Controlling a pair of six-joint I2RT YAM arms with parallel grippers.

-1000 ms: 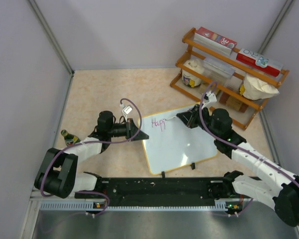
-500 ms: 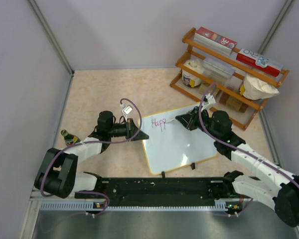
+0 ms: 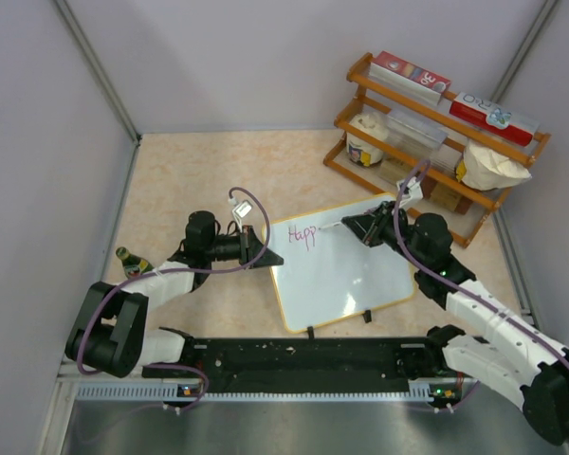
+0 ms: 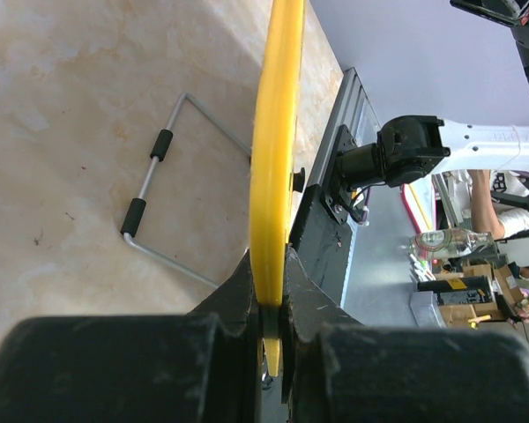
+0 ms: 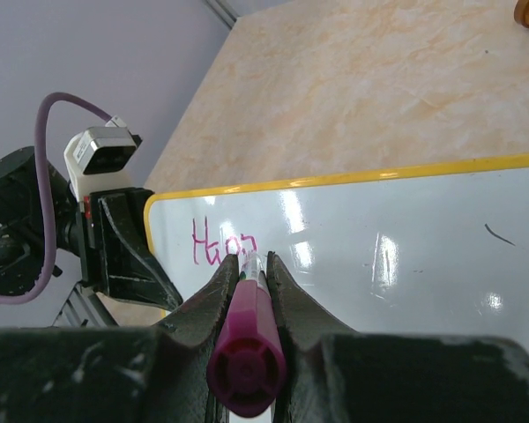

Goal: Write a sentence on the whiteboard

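The whiteboard (image 3: 346, 270) is held up at a tilt over the middle of the table, white with a yellow frame, with pink letters "Happ" (image 3: 302, 233) near its far left corner. My left gripper (image 3: 264, 254) is shut on the board's left edge; the yellow frame (image 4: 276, 159) runs between its jaws. My right gripper (image 3: 353, 226) is shut on a pink marker (image 5: 247, 339), whose tip sits at the end of the pink letters (image 5: 222, 247) on the board (image 5: 406, 264). The marker's tip sticks out beyond the fingers.
A wooden rack (image 3: 436, 142) with boxes, a tub and a bag stands at the far right. A small bottle (image 3: 131, 261) lies by the left arm. A wire stand (image 4: 172, 203) shows on the table under the board. Grey walls surround the table.
My right gripper has moved slightly to the right with the marker along the board's top. Another letter stroke has appeared after "Hap". The left arm has not moved.
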